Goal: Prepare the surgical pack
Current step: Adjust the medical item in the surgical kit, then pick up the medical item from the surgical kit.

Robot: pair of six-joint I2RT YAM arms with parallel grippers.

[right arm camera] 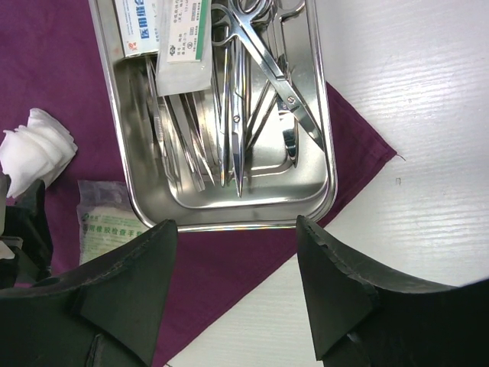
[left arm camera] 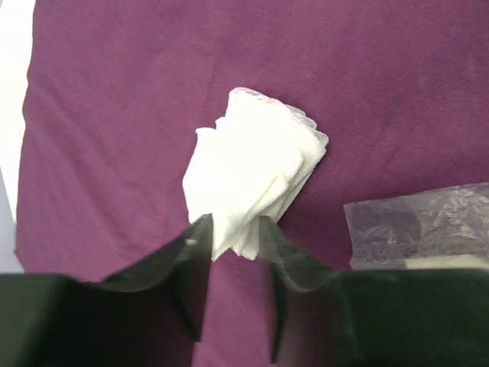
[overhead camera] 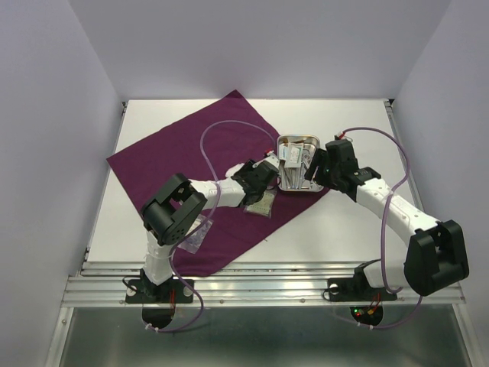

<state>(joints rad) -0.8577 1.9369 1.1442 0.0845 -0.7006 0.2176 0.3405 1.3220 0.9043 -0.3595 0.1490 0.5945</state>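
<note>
Nearest the arm bases, a clear packet (overhead camera: pixel 195 233) lies crinkled on the purple cloth (left arm camera: pixel 114 115), just beside the left arm.

Further out, the left gripper (left arm camera: pixel 233 229) is low over the cloth. Its fingers are slightly parted, with the near tip of a white gauze pad (left arm camera: pixel 252 168) between them. I cannot tell whether they pinch it or only bracket it. The gauze is soft, loosely folded and open-weave, so it could snag on a finger when the arm lifts and be dragged or fall open. A second clear packet (left arm camera: pixel 420 222), thin and wrinkled, lies just right of it, and a careless sweep could push it.

On the other side, the right gripper (right arm camera: pixel 235 225) hovers with its fingers spread wide and empty at the near rim of the steel tray (right arm camera: pixel 325 130). The tray is rectangular with rounded corners, polished and probably slippery. It sits on the cloth's right corner near the bare white tabletop (right arm camera: pixel 420 115), so a nudge could slide it off the fabric or bunch the fabric under it.

Inside the tray, the scissors (right arm camera: pixel 267 61) lie across slim steel tools, loosely piled and likely to rattle or shift. Printed packets (right arm camera: pixel 183 34) lie at its far end.

Beyond that, the matte woven cloth spreads flat toward the back.
</note>
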